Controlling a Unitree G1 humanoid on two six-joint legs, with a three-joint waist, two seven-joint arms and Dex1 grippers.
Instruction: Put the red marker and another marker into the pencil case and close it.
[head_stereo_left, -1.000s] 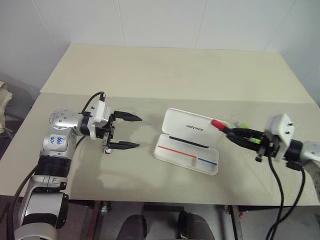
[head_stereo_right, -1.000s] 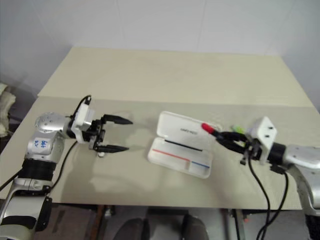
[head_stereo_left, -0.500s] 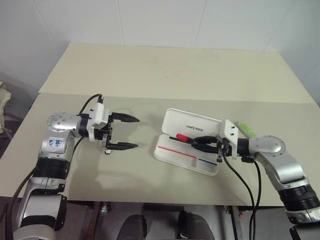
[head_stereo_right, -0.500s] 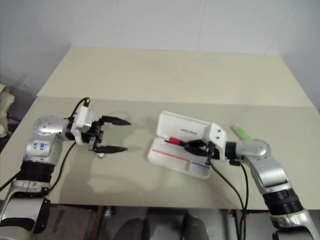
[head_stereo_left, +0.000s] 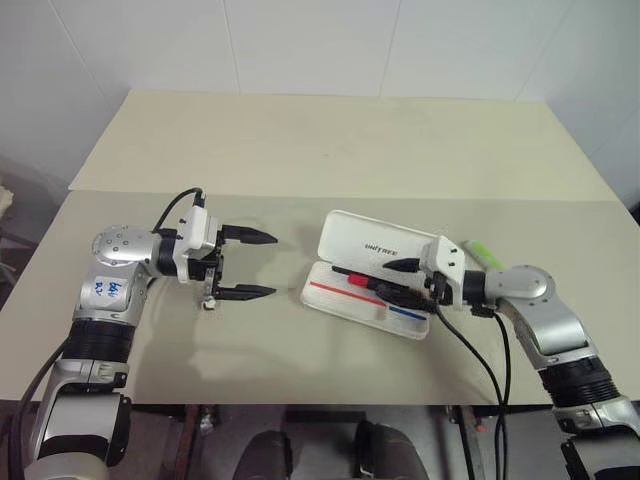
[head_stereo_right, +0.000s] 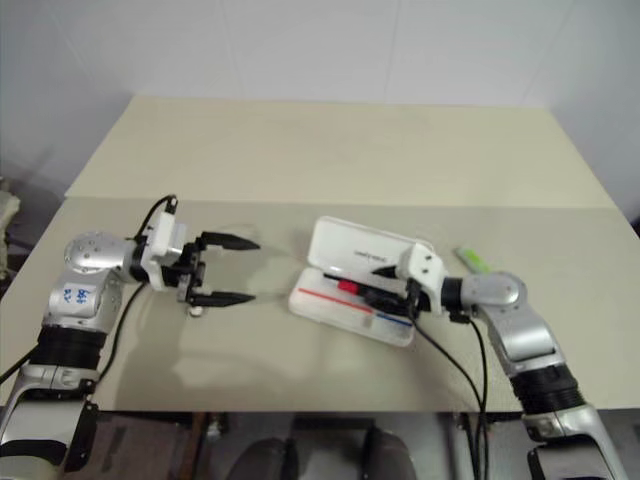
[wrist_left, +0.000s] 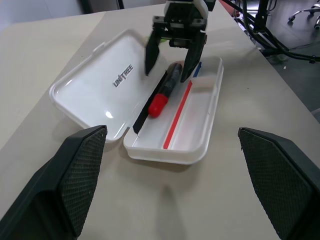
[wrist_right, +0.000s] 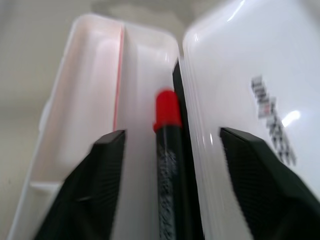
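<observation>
The red marker (wrist_left: 165, 90), a slim pen with a black barrel and a red cap, lies inside the tray of the pencil case (head_stereo_left: 352, 300), a flat white hinged plastic box with rounded corners that sits open on the beige counter (head_stereo_left: 300, 160). The marker rests along the hinge side of the tray, just beside the black stripe printed on the tray floor, with its cap pointing toward 9 o'clock in the head view. The lid is swung back toward 12 o'clock from the tray and carries small dark lettering (it is tilted up rather than lying flat).

The right claw (head_stereo_left: 398, 280) hangs over the tray at the marker's barrel end, reaching in from 3 o'clock. Its two black fingers stand apart on either side of the barrel, released from it, as the left wrist view shows plainly; the marker lies loose between them.

The other marker (head_stereo_left: 484, 254), a short chunky lime-green highlighter, lies on the counter at about 2 o'clock from the case, just behind the right forearm and apart from the case.

The left claw (head_stereo_left: 250, 265) hovers above the counter at 9 o'clock from the case, well apart from it, pointing toward the case with its fingers spread wide and nothing between them.
</observation>
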